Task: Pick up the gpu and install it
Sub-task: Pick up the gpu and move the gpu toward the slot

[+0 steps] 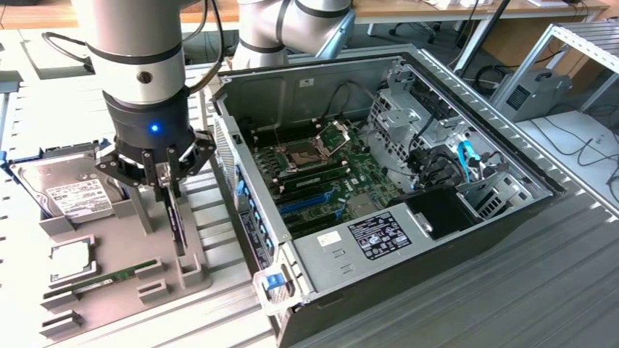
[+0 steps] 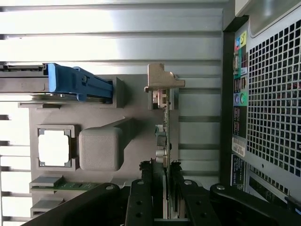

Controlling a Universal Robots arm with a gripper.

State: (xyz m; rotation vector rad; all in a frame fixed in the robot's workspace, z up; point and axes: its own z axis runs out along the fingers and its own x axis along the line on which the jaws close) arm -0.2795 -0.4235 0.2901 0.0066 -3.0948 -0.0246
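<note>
We find the gripper (image 2: 160,178) clamped narrowly on the top edge of the gpu (image 2: 162,141), which is held on edge just above its slot on the grey tray (image 1: 109,239). We judge the lift wants a straight vertical pull, the card kept untilted, well off the open computer case (image 1: 387,181) beyond.
</note>
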